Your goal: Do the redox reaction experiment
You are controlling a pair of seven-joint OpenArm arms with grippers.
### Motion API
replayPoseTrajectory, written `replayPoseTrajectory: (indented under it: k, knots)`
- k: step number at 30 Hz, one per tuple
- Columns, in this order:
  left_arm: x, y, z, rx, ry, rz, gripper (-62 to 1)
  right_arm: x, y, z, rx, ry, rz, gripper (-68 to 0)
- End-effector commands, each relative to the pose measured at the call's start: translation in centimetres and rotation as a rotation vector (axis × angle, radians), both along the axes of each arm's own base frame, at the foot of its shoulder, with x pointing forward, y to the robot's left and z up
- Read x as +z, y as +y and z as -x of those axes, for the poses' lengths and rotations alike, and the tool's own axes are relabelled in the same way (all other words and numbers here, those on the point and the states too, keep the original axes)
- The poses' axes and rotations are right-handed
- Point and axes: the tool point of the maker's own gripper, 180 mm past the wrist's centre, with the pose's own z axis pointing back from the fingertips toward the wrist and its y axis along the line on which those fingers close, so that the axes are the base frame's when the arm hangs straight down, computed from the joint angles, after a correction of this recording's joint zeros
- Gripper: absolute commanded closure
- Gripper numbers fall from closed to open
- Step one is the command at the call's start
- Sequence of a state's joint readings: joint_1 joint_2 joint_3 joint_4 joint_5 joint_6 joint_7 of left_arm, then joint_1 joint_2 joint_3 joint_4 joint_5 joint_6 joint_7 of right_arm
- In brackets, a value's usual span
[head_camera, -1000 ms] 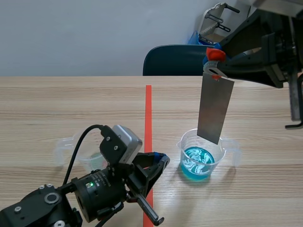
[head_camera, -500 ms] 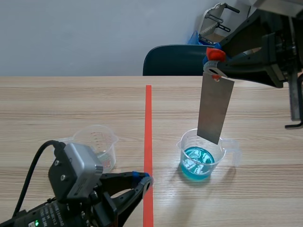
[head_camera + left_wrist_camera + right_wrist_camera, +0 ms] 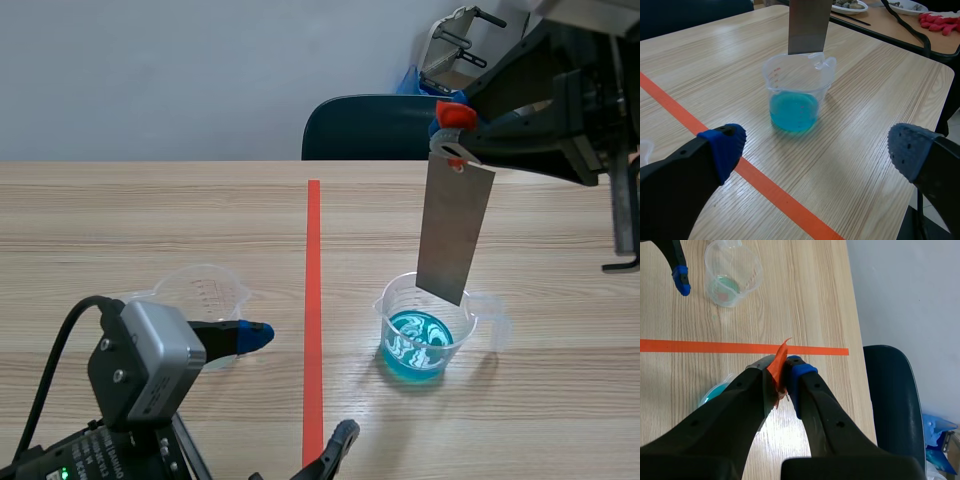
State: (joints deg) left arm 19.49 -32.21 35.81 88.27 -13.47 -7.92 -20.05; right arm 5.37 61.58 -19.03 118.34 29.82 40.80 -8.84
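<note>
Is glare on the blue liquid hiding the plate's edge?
Scene view: white reflections swirl across the blue liquid in the clear plastic beaker, yet the lower edge of the grey metal plate reads above it. Left wrist view: the liquid looks even, no glare. Right wrist view: a bright sheen on the wooden table.

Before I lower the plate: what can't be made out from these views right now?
- Scene view: whether the metal plate reaches inside the blue beaker; they overlap.
- Right wrist view: metal plate hidden under the right end effector; only its orange tab shows.
- Scene view: the left arm covers part of the clear beaker.
</note>
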Motion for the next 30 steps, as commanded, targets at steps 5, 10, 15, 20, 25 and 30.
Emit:
replayPoseTrajectory:
  k: [5,10,15,20,25,30]
  knots:
    - [0.56,-0.28,0.06,0.005,-0.006,0.03,-62.3,0.85,0.37,0.01,0.014,-0.025,-0.015,-0.8]
    - [0.55,-0.28,0.11,0.005,-0.005,0.03,-62.3,0.85,0.37,0.01,0.014,-0.025,-0.015,-0.8]
    - [0.62,-0.29,0.09,0.005,-0.007,0.033,-62.3,0.86,0.37,0.02,0.014,-0.025,-0.015,-0.8]
    - [0.74,-0.28,0.06,0.007,-0.011,0.039,-62.3,0.86,0.38,0.02,0.014,-0.025,-0.016,-0.8]
    - [0.76,-0.27,0.04,0.008,-0.01,0.041,-62.3,0.86,0.38,0.02,0.014,-0.025,-0.016,-0.8]
    - [1.02,-0.32,0.0,0.01,-0.018,0.053,-62.3,0.87,0.38,0.03,0.014,-0.025,-0.017,-0.8]
